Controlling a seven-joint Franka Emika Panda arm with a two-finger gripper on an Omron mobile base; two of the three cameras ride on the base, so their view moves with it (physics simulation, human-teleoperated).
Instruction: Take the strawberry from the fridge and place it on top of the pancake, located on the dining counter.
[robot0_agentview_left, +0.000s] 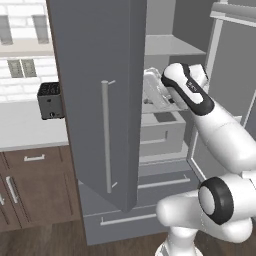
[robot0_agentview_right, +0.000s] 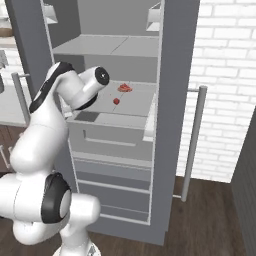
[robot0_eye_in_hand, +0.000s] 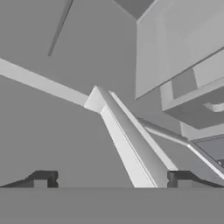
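Observation:
The grey fridge (robot0_agentview_left: 100, 75) stands with both doors swung open, its pale shelves (robot0_agentview_right: 130, 102) showing. On the middle shelf lies the tiny deep-red strawberry (robot0_agentview_right: 116, 101), with a flatter pinkish-red slab (robot0_agentview_right: 124, 88) just behind it. My arm reaches into the fridge at shelf height, and its wrist sits left of the strawberry. My gripper (robot0_eye_in_hand: 111, 179) is open, its fingertips (robot0_eye_in_hand: 41, 178) far apart with nothing between them, facing grey fridge walls and a shelf edge (robot0_eye_in_hand: 127, 144). The pancake and the dining counter are out of view.
The open left door (robot0_agentview_left: 107, 140) with its long handle stands close beside the arm. A toaster (robot0_agentview_left: 50, 100) sits on the wood-cabinet counter (robot0_agentview_left: 30, 130). The right door (robot0_agentview_right: 172, 125) and handle (robot0_agentview_right: 192, 145) stand before a white brick wall (robot0_agentview_right: 225, 75). Drawers (robot0_agentview_right: 112, 142) lie below.

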